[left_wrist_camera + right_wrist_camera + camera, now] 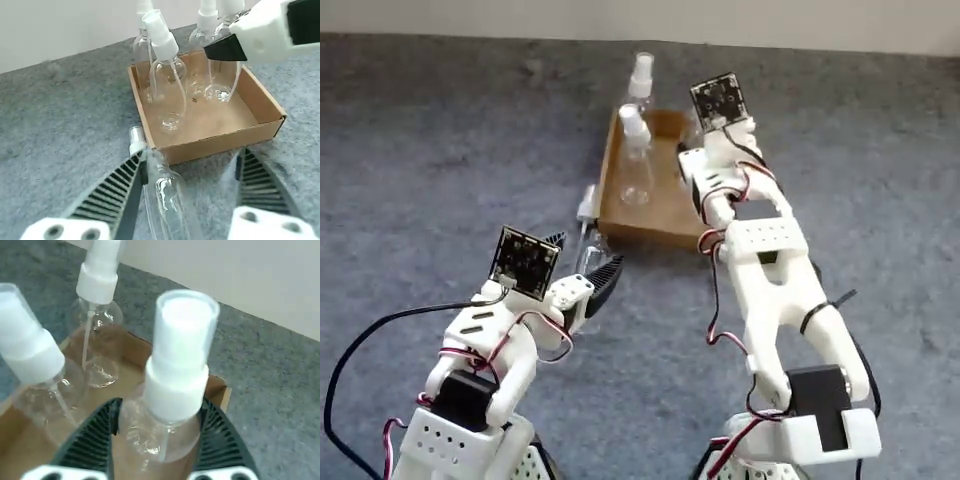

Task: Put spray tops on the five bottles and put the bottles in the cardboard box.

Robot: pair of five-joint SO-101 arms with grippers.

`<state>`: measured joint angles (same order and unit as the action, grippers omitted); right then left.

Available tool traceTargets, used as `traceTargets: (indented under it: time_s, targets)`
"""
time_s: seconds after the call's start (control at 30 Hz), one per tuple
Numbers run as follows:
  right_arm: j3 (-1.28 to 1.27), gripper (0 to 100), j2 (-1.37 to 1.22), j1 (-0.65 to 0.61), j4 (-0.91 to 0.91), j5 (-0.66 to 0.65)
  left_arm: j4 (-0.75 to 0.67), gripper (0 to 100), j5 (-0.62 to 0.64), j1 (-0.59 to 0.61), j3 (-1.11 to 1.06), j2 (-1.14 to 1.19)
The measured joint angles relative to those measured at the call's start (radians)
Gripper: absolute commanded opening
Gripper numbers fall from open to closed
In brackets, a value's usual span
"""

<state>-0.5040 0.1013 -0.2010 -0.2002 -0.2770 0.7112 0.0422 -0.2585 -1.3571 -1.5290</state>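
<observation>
The grey table (440,150) carries a shallow, open brown box (260,107). The right gripper (161,412) hangs over the box, its jaws clamped on the shoulders of a clear held bottle (167,440). That bottle's white capped top (177,385) wears a see-through cover. Its base is cut off in the right wrist view, and the arm hides it from above.

The left gripper (192,160), jaws wide apart, straddles a clear lying bottle (167,195) on the table just outside the box's near wall. A loose white spray top (136,140) lies beside it, and the bottle's lower end is cut off.

Three more clear, white-topped bottles stand upright in the box: a front bottle (169,85), a middle bottle (202,60) and a back bottle (142,52). The tops of the last two are cropped in the left wrist view.
</observation>
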Motion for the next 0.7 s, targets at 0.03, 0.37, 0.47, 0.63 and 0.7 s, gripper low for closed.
traceTargets:
  time_s: [0.03,0.37,0.47,0.63,0.7]
  targets:
    - [0.000,0.4,-0.008,0.000,0.014,0.000,0.000,23,0.000,0.000,0.000,0.000]
    - [0.000,0.4,-0.097,0.000,0.098,0.000,-0.003,23,0.000,0.000,0.000,0.000]
    - [0.000,0.4,-0.109,0.000,0.100,0.000,-0.003,23,0.000,0.000,0.000,0.000]
    - [0.000,0.4,-0.110,0.000,0.100,0.000,-0.003,23,0.000,0.000,0.000,0.000]
    - [0.000,0.4,-0.110,0.000,0.100,0.000,-0.003,23,0.000,0.000,0.000,0.000]
